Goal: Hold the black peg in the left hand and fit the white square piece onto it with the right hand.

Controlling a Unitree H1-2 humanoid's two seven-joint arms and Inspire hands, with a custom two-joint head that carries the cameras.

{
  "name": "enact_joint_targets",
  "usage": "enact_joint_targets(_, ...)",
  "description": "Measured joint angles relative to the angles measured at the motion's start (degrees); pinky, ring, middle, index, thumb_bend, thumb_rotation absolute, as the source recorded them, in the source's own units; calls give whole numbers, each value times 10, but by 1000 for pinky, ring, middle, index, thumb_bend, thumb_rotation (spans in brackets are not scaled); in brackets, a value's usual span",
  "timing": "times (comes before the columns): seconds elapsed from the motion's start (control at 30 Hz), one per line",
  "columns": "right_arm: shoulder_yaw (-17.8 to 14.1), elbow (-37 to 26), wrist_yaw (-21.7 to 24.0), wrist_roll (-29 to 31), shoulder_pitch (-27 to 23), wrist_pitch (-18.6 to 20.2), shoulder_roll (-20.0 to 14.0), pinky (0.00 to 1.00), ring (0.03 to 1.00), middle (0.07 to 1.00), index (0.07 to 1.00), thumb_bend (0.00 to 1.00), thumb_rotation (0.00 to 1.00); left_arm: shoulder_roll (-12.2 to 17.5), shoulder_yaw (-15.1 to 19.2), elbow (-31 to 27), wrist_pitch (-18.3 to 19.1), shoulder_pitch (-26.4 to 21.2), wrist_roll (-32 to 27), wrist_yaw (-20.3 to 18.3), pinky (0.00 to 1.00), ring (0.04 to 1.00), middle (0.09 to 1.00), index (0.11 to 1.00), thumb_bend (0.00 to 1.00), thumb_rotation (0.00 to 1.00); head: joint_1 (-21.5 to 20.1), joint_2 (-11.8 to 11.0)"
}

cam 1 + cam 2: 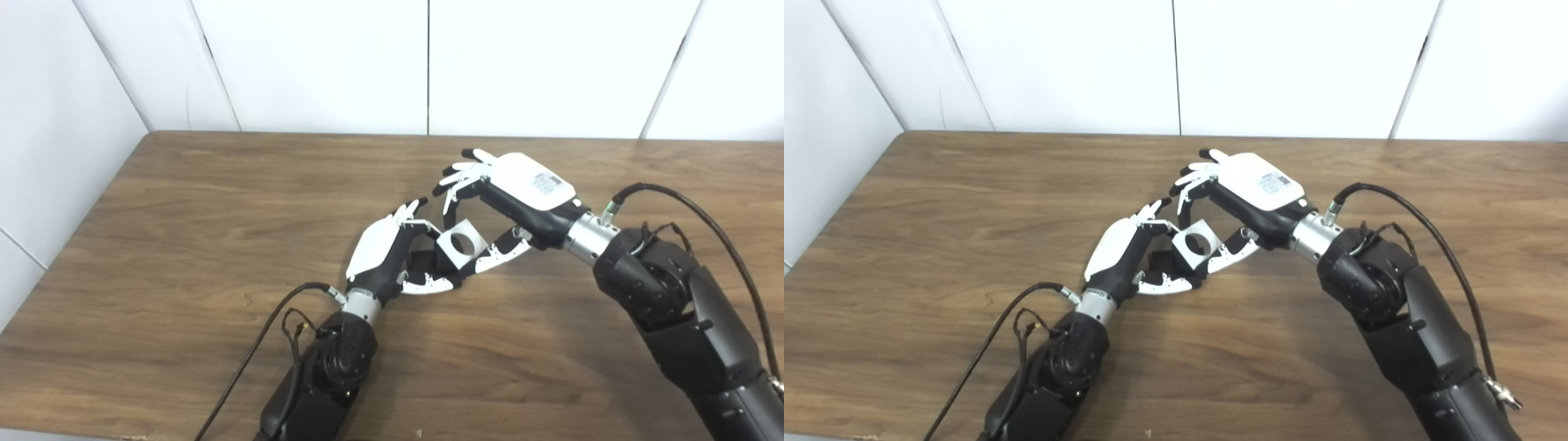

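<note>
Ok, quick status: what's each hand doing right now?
Left hand: shut on the black peg.
Right hand: shut on the white square piece.

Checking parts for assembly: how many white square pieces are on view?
1: the white square piece sits between the left hand and right hand, mid-table. Others could hide behind the hands.

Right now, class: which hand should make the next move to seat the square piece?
The right hand. It pinches the white square piece, whose hole shows the table's wood. The left hand is closed around the black peg, so it should only brace.
</note>
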Motion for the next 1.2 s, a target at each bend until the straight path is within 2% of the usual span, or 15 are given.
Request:
enact_joint_targets(0.37, -4, 17, -4, 1, 0, 0, 16, 972, 883, 785, 483, 514, 140, -1, -1, 0, 2, 0, 0, 2, 1000, 1000, 982, 493, 522, 76, 0, 0)
enact_joint_targets(0.9, -4, 22, -13, 0, 0, 0, 21, 970, 874, 784, 483, 514, 140, -1, -1, 0, 2, 0, 0, 2, 1000, 1000, 982, 493, 522, 76, 5, 3)
enact_joint_targets(1.03, -3, 42, -15, -1, 0, 0, 21, 937, 869, 782, 483, 515, 140, -1, -1, -1, 2, 0, 0, 2, 1000, 1000, 984, 493, 521, 78, 9, 4)
enact_joint_targets(1.2, -3, 59, -25, 0, -1, -1, 24, 942, 867, 779, 483, 515, 140, 0, -2, -4, 6, 0, 0, 1, 1000, 1000, 982, 493, 521, 76, 10, 4)
